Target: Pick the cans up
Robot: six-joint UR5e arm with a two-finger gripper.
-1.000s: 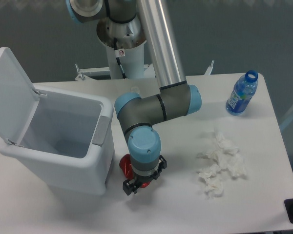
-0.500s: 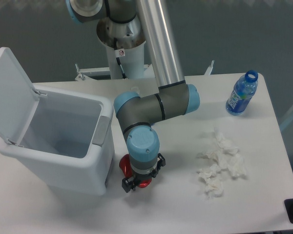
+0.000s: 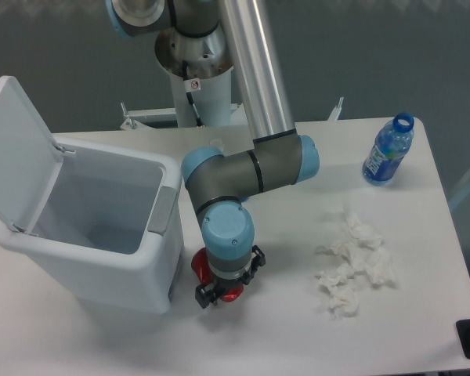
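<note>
— Red metal, low in the frame just left of centre: is that the can?

— Yes. It sits on the white worktop, close beside the right wall of the white bin, and most of it is hidden under the arm's blue wrist.

— And the claw?

— It points down right over the can, its dark fingers on either side of the red metal. They are not clenched on it, just standing open around it.

— What else is there?

— The bin's lid is tipped up at the left edge. Crumpled white tissue lies right of centre, and a blue-labelled water bottle stands capped at the upper right.
</note>
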